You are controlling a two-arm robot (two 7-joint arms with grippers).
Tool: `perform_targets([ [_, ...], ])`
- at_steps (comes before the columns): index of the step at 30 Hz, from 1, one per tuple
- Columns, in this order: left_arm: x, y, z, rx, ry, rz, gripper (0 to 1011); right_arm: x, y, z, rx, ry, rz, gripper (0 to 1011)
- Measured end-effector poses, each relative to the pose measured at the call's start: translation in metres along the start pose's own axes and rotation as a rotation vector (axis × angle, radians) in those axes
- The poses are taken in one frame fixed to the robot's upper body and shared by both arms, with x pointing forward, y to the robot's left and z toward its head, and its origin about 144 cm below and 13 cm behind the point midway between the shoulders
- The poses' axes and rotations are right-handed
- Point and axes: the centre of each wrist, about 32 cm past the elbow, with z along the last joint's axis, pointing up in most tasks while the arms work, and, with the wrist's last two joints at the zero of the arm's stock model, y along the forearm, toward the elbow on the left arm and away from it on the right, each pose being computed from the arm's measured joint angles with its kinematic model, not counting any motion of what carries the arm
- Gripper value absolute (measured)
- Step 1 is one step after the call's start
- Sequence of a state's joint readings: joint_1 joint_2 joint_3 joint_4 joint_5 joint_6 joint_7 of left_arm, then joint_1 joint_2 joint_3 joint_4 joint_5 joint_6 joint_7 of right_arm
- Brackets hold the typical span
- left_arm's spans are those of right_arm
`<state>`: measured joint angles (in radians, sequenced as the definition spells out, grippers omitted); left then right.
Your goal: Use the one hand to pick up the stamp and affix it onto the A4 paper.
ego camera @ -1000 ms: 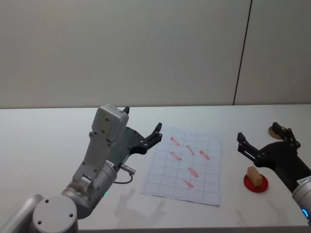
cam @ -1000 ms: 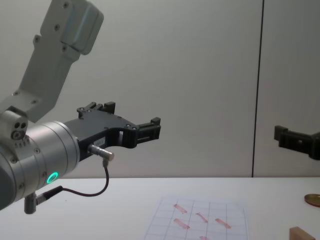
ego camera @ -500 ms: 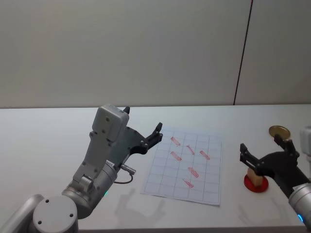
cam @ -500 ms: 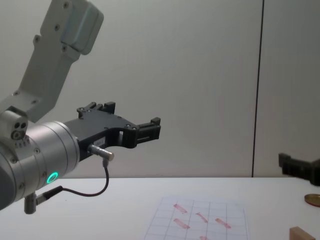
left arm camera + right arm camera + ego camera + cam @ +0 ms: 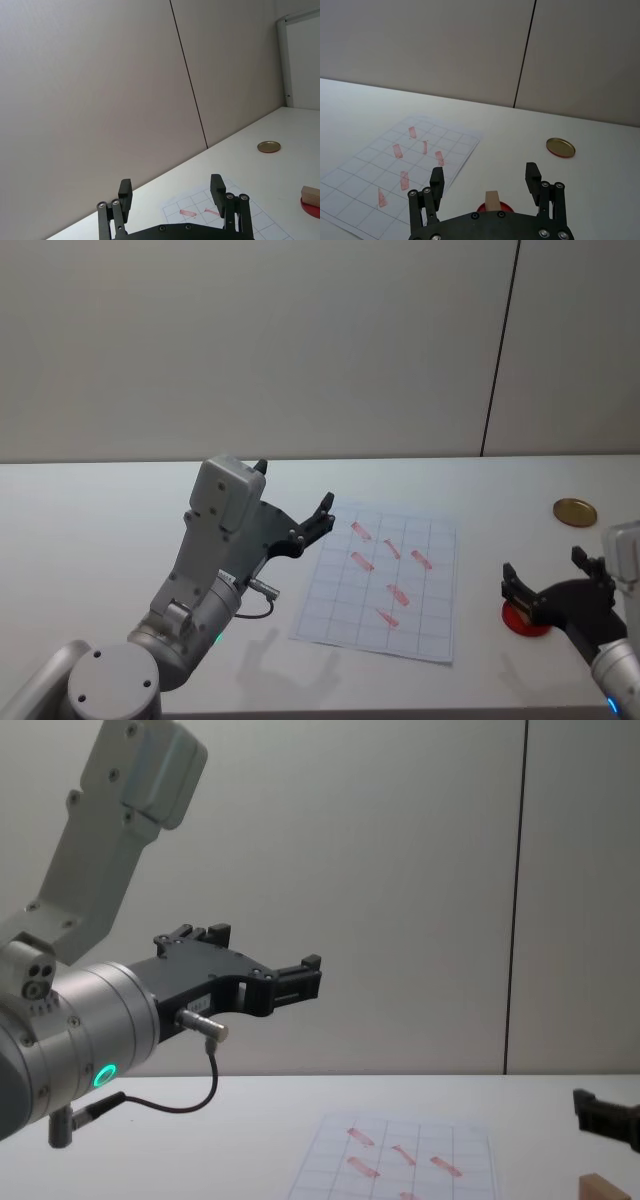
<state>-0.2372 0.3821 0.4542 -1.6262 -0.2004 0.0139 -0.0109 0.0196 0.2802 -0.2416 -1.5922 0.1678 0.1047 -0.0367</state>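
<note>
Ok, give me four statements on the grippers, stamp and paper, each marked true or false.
1. The right gripper is open, its fingers either side of the stamp. True.
2. The stamp sits on the A4 paper. False: it stands on the red pad, beside the paper.
3. The paper carries six red marks. True.
4. The left gripper holds the golden disc. False: it is open and empty; the disc lies on the table.

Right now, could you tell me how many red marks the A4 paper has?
6 marks on the A4 paper: three across far rows, one mid-left, two nearer the robot; none seem hidden.
</note>
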Motion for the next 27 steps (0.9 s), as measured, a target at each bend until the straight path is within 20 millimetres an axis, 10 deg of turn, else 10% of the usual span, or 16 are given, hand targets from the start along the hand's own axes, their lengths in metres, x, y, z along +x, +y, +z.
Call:
perform_targets([
  [27,0.0,0.0,0.0,0.0,0.0,0.0,993,0.011,0.023,-0.026,-0.084,0.007,-0.056,1001],
])
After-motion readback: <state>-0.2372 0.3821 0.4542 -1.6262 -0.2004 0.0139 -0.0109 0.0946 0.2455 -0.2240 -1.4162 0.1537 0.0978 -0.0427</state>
